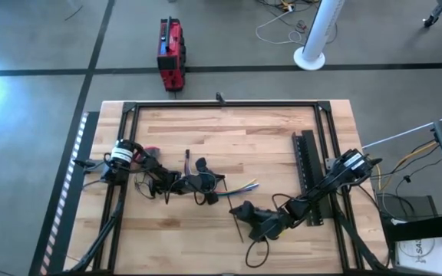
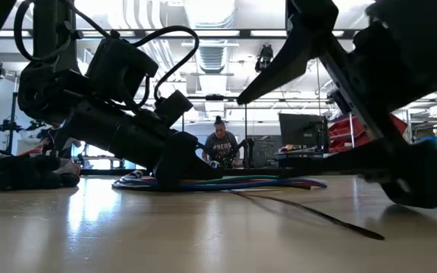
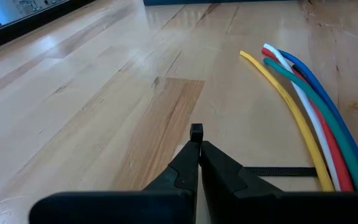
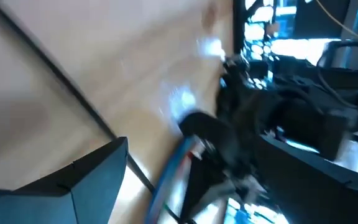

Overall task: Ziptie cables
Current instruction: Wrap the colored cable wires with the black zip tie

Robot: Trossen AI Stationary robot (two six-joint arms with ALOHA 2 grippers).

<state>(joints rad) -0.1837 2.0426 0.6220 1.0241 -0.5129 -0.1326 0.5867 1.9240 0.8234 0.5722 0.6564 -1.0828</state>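
Observation:
The cables (image 1: 240, 186) are blue, green, red, white and yellow wires lying flat on the wooden table; they also show in the left wrist view (image 3: 309, 118). My left gripper (image 1: 206, 186) is shut just left of them, low over the wood (image 3: 196, 144). The ziptie (image 2: 309, 208), a thin black strip, lies on the table and runs toward the near edge (image 1: 239, 230). A thin black strip (image 3: 278, 170) crosses the cables beside my left fingers. My right gripper (image 1: 244, 215) stands open over the ziptie (image 4: 55, 68), near the cables. My left gripper has a small black bit (image 3: 196, 130) showing at the free ends of its shut fingers. I cannot tell what the bit is or whether it is pinched. The fingers point level toward the table's right, at the cables' loose ends.
A long black perforated bar (image 1: 307, 172) lies at the right, beside my right arm. Black frame rails (image 1: 221, 105) run along the table's far and side edges. Bare wood (image 1: 236, 138) lies at the far middle. A person (image 2: 220, 145) sits in the room beyond.

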